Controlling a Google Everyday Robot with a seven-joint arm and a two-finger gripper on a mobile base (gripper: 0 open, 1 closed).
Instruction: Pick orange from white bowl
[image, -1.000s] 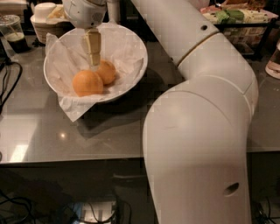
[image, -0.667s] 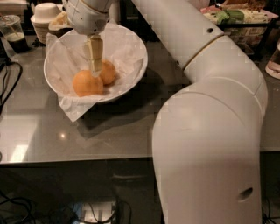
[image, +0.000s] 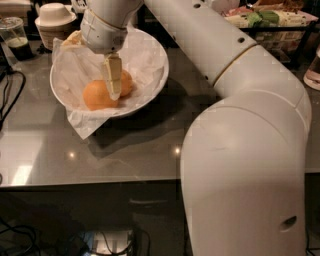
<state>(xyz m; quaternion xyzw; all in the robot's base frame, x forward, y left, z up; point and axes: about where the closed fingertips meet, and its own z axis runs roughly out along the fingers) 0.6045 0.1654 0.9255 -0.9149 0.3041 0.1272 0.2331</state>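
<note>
Plastic cup (image: 14, 37): holds a dark drink and is set on the table (image: 150, 145) at 10 o'clock from the bowl.
Lidded container (image: 55, 17): cream, placed at 11 o'clock from the bowl, near its rim.
White bowl (image: 150, 97): set on the left half of the table and lined with crumpled paper (image: 80, 122), one corner of which is draped over the rim at 7 o'clock.
Front orange (image: 95, 96): seated in the bowl at 6 o'clock.
Rear orange (image: 127, 82): lodged just beside the first, at 2 o'clock from it.
End effector (image: 114, 90): lowered into the bowl and pointed down between the two oranges; whether it is apart or together cannot be told.
Arm (image: 240, 100): white, bulky, extended from 5 o'clock toward the bowl.
Basket (image: 272, 22): stocked with packets, at 1 o'clock.
</note>
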